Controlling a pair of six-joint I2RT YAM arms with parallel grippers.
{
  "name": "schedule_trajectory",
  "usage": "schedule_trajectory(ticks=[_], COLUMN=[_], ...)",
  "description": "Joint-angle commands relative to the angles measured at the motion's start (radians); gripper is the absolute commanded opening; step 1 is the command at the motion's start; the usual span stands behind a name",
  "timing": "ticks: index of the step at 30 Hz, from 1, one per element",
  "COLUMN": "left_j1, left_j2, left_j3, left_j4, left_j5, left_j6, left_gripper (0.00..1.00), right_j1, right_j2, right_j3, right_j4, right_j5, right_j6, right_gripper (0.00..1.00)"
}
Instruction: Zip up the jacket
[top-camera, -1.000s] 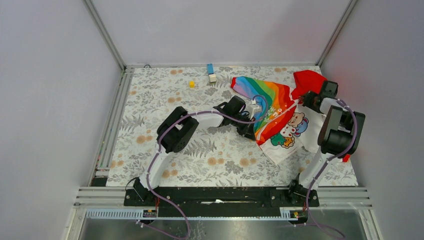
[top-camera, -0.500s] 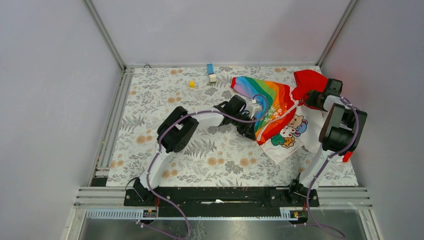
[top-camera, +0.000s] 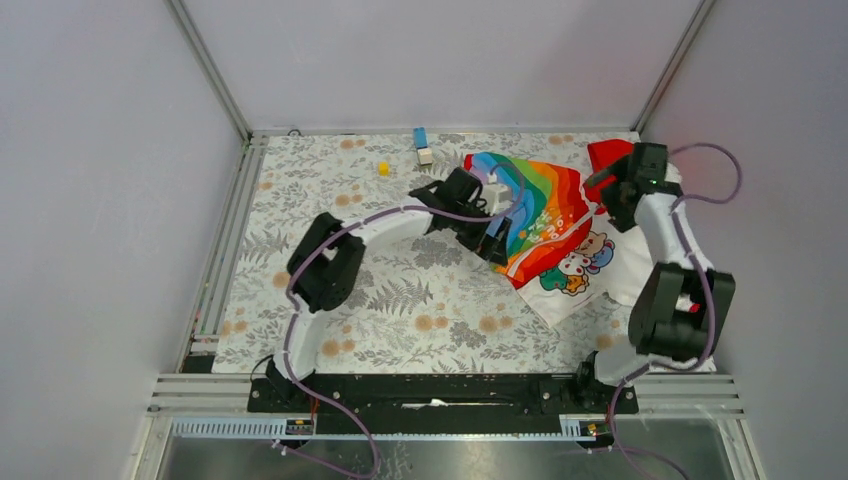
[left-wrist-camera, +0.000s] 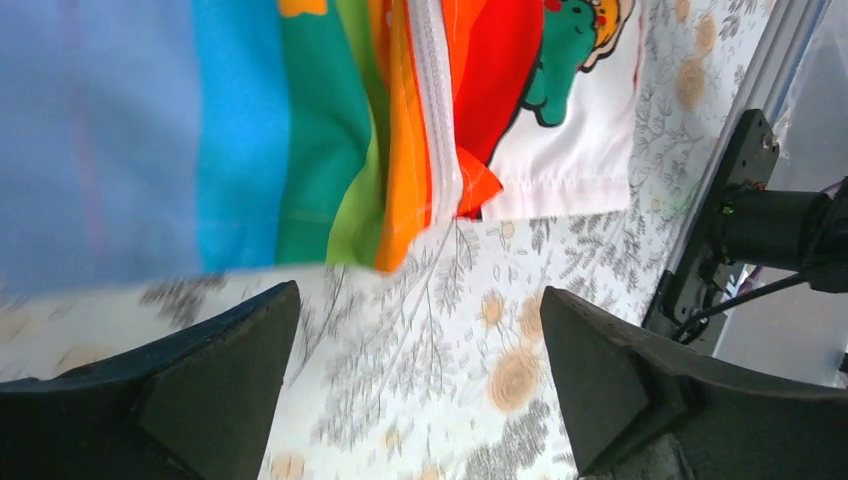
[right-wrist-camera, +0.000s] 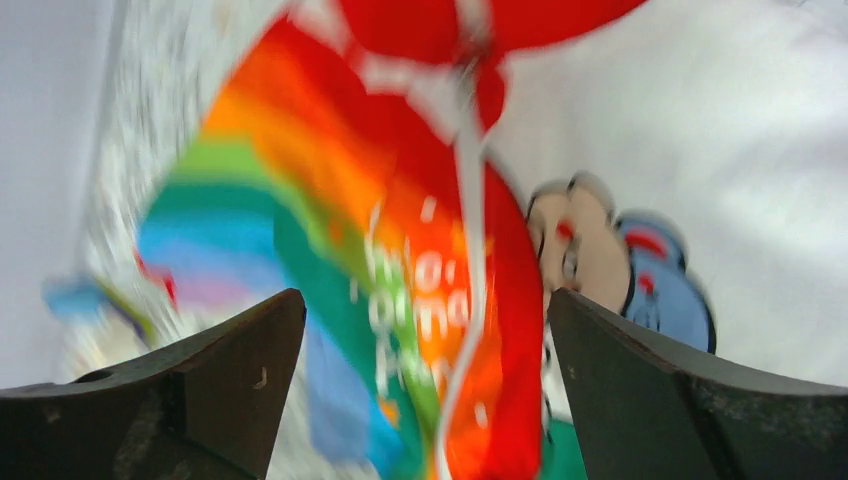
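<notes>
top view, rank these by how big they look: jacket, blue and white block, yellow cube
1. jacket, by far the largest
2. blue and white block, small
3. yellow cube, smallest

All lie on the table at a similar distance from the camera, so the order is safe.

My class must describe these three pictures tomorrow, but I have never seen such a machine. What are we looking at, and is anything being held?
These are two robot arms bolted at the near edge of a flowered table. The wide picture comes from a fixed camera above and behind them. The other two come from a small camera on each wrist, so the dark wedges at the bottom are that arm's own fingers. On the table lies a child's jacket with rainbow stripes, a white cartoon panel and red parts; its white zipper shows in the left wrist view. A small yellow block and a blue and white item lie farther back. The left end effector and the right end effector both stand open, holding nothing.
</notes>
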Motion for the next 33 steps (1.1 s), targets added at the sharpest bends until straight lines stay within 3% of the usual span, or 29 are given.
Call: schedule_trajectory(ticks=[1,6,11,20,25,33], left_j1=[0.030,0.039,0.035,0.037,0.036,0.036], left_j2=[-0.297,-0.599,-0.886,-1.246,-1.351,-1.396], left_j3=[-0.062,-0.181,-0.190,-0.060,-0.003,0.012], left_j4=[-0.078,-0.123,-0.133,-0.093,-0.077,-0.083], left_j5=[-0.123,-0.227,-0.351,-0.644,-0.699,-0.742], left_j6=[0.000,-0.072,-0.150,-0.176,-0.175,-0.159], left_gripper=[0.99,0.99,0.99,0.99,0.99,0.99], right_j1=[0.239,0.474,0.480,0.480,0.480,0.480], right_j2=[-0.265,-0.587,-0.898,-1.016,-1.102,-1.123], right_j3=[-0.128,-0.209,-0.072,0.393,0.405,0.379], right_j4=[-0.118,-0.162,-0.195,-0.306,-0.242,-0.239], right_j5=[0.089,-0.005,-0.008,0.180,0.208,0.231], right_j6=[-0.403,-0.457,-0.413,-0.459,-0.435,-0.442], right_gripper=[1.00,1.00,1.00,1.00,1.00,1.00])
